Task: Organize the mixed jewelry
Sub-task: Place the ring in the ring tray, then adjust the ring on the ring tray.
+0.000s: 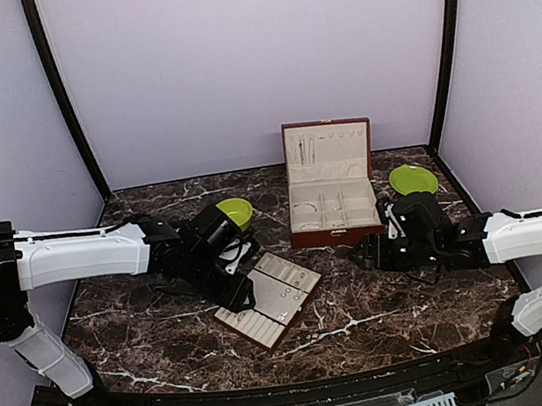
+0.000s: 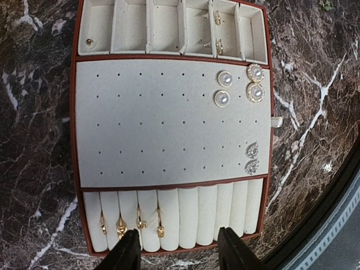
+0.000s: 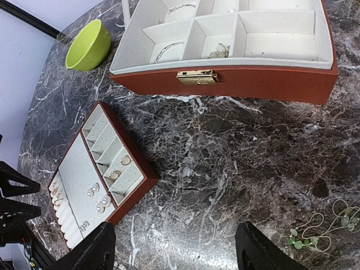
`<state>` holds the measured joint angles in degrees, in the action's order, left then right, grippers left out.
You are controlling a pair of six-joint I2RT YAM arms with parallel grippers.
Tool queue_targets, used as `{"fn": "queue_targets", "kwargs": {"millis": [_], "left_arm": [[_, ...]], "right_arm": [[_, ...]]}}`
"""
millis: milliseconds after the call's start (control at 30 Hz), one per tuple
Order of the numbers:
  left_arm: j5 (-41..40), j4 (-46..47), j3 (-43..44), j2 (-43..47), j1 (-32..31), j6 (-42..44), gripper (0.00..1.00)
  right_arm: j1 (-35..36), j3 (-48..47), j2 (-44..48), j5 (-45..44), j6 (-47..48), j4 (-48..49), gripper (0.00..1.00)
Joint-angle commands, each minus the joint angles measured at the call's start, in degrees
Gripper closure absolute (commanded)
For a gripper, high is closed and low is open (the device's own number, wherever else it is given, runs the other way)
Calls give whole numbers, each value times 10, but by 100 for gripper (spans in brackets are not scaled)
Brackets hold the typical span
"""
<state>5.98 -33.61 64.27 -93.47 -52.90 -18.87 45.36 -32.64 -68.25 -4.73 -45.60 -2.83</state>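
The mixed jewelry lies partly in a flat red-brown tray. Several gold rings sit in its roll slots. Pearl earrings and crystal studs are pinned on its cream pad. My left gripper hangs open just above the ring rolls, nothing between its fingers. My right gripper is open over bare marble. To its right on the table lies a thin chain with green beads. More chains lie in the compartments of the open box.
The open jewelry box stands at the table's middle back, the tray in front of it to the left. A lime-green bowl sits behind my left gripper, a green plate behind my right gripper.
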Motion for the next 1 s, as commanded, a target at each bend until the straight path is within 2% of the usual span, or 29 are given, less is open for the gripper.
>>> {"fn": "queue_targets", "kwargs": {"millis": [0,100,500,967], "left_arm": [[-17,-18,12,36,-2,-8,50],[-20,-16,10,46,-2,-9,51],[-28,0,-15,48,-2,-20,76],[-24,15,-24,9,-2,-13,89]], "right_arm": [[-4,-2,9,-5,-5,13,26],[-3,-3,8,-5,-6,13,26],[-4,-1,5,0,-12,20,26],[-3,-1,-3,4,-15,26,26]]}}
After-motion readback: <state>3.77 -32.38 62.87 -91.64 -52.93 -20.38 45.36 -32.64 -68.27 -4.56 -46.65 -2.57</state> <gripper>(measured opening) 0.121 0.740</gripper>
